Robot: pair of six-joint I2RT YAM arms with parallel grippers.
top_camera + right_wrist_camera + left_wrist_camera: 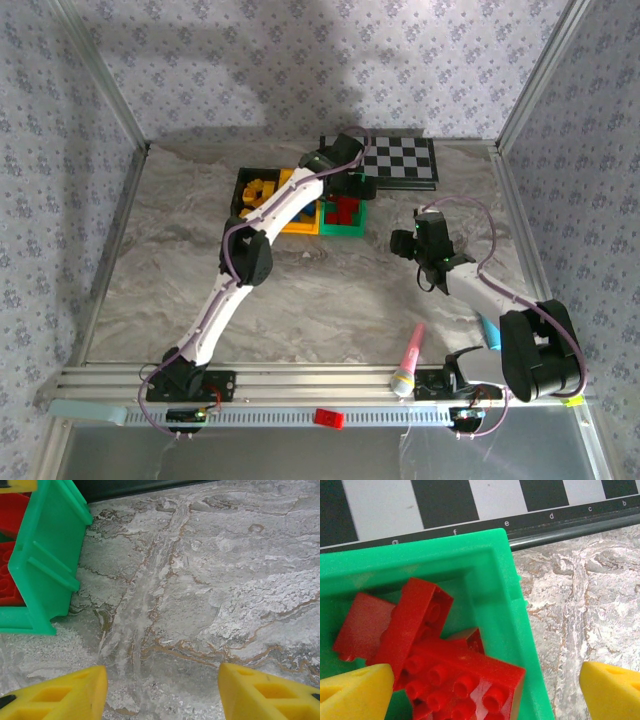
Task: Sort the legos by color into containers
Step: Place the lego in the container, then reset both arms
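The green bin (352,226) holds several red bricks (445,675) piled loosely. My left gripper (484,696) hangs open just above that bin's right wall (517,630), with one yellow fingertip (355,692) over the bricks and the other outside over the table. It holds nothing. The yellow bin (296,222) stands left of the green one and is partly hidden by the left arm. The black bin (252,190) holds yellow bricks (264,188). My right gripper (420,238) is open over bare table right of the green bin (45,565), and it is empty (162,695).
A black-and-white checkerboard (398,160) lies just behind the bins. A pink marker (410,352) and a teal marker (488,330) lie near the right arm's base. One red brick (328,417) sits on the front rail. Marble table spreads left and centre.
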